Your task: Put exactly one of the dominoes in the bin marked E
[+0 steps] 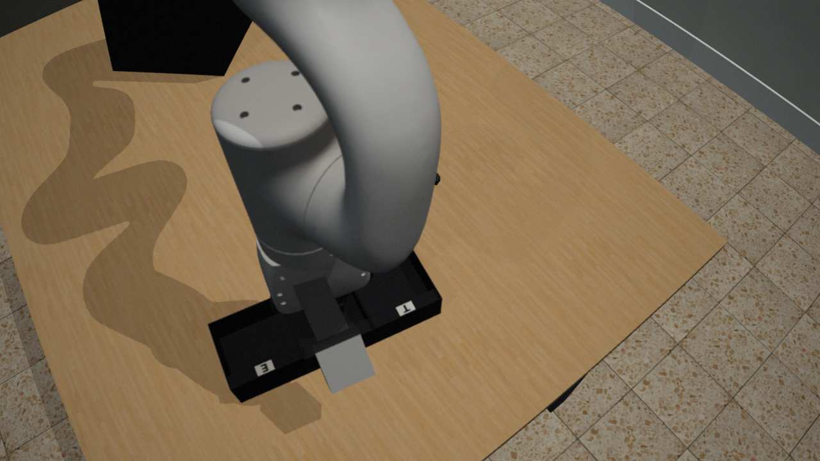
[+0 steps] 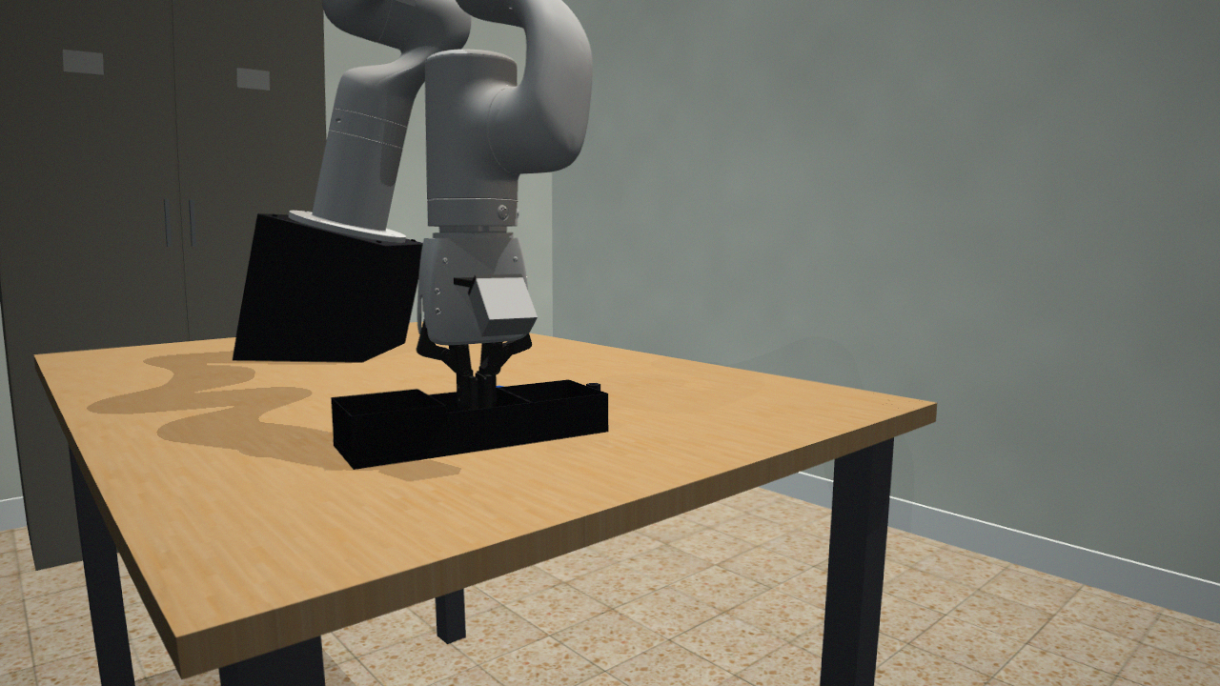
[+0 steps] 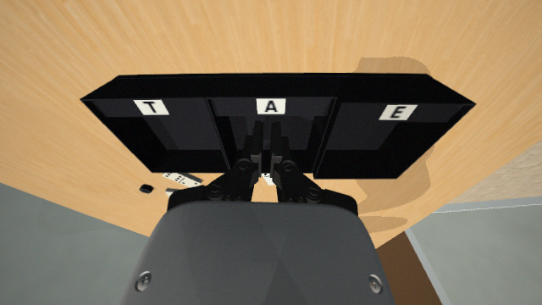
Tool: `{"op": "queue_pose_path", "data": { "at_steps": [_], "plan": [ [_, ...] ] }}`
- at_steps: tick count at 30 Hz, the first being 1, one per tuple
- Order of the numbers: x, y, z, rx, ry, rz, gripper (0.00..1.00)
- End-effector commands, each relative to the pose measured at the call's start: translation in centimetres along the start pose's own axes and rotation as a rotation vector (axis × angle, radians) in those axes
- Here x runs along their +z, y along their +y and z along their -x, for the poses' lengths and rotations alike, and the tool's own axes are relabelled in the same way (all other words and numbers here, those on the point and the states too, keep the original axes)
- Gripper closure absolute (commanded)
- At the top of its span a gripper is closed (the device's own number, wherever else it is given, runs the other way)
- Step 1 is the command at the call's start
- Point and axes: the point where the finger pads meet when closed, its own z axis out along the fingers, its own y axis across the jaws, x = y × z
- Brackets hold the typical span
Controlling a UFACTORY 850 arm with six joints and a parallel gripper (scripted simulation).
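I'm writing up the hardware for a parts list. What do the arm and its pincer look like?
The arm is smooth, rounded light grey, with thin seam rings at the joints and four small dark holes on one round joint cap. The wrist housing carries a boxy grey camera block. The pincer is black, with jointed linkages and two slim straight fingers.

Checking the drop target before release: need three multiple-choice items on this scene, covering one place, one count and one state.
1. Which of the black open-topped bins in the row do the jaws reach into? A) T B) E C) A
2. How many lettered bins are there? A) two B) three C) four
3. The jaws are: A) nearly shut, empty B) wide open C) clamping a domino

Key: C, they sit right below the white A label; B, the labels T, A and E show; A, only a slim bare gap shows between them.
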Motion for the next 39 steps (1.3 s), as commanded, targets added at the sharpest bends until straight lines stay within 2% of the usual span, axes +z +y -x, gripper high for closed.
{"op": "queue_pose_path", "data": {
  "at_steps": [1, 15, 21, 30, 39],
  "plan": [
    [-0.6, 0.0, -0.1, 0.0, 0.001, 0.0, 0.93],
    [-2.2, 0.0, -0.1, 0.0, 0.001, 0.0, 0.93],
    [-4.6, 0.0, -0.1, 0.0, 0.001, 0.0, 0.93],
    [-5.2, 0.0, -0.1, 0.0, 0.001, 0.0, 0.93],
    [-5.2, -4.0, 0.1, 0.0, 0.001, 0.0, 0.93]
  ]
}}
